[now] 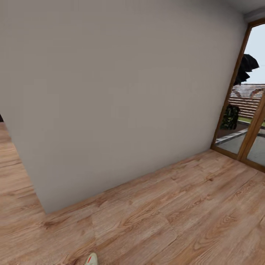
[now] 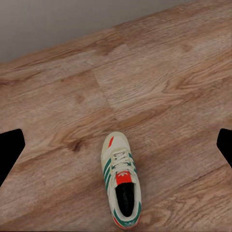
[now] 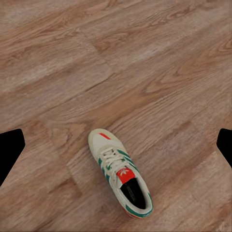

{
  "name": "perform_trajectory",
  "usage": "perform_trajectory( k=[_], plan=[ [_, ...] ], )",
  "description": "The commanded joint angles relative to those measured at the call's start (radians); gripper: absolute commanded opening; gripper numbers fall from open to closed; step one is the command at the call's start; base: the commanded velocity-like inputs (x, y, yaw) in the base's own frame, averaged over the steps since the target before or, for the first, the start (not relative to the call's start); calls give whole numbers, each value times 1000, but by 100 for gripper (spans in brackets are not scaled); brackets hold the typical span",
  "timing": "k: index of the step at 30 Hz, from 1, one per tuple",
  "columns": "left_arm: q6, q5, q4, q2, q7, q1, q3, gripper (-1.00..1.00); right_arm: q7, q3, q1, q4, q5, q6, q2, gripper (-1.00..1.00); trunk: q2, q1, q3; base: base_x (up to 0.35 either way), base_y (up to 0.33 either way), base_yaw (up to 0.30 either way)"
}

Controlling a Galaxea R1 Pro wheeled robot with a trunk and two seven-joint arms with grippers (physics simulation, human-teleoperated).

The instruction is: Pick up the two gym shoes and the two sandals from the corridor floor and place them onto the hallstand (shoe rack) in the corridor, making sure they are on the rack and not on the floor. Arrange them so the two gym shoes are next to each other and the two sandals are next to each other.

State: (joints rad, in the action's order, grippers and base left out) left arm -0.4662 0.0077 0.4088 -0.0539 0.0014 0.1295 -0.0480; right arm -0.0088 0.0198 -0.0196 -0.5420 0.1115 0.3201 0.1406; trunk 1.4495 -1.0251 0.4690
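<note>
Count: one gym shoe (image 2: pixel 121 186) lay at lower centre in each wrist view; one shoe toe (image 1: pixel 91 259) showed at the head view's bottom edge.

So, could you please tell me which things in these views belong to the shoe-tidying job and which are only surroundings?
Part of the job:
- gym shoe, lying upright on its sole, untouched
- corridor floor, where the shoe lies
- left claw and right claw, both open above the floor

Only surroundings:
- plain grey wall
- wood-framed glass door
- paved ground outside
</note>
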Motion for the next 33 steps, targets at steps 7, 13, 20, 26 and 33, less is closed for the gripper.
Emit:
perform_trajectory(
  k=[7,13,20,26,33],
  plan=[
    [-3,1,-1,0,0,1,-1,100,0,-3,0,2,10,4,0,100,1,0,1,0,-125,160],
    [-3,1,-2,0,0,1,-1,100,0,-3,0,2,10,4,0,100,1,0,1,0,-29,38],
    [-3,1,-1,0,0,1,-1,100,0,-3,0,2,10,4,0,100,1,0,1,0,-9,11],
    [-3,1,-1,-1,0,1,-1,100,0,-3,0,1,10,4,0,100,1,0,1,0,-2,3],
    [-3,1,-1,-1,0,1,-1,100,0,-3,0,1,10,4,0,100,1,0,1,0,0,0]
  ],
)
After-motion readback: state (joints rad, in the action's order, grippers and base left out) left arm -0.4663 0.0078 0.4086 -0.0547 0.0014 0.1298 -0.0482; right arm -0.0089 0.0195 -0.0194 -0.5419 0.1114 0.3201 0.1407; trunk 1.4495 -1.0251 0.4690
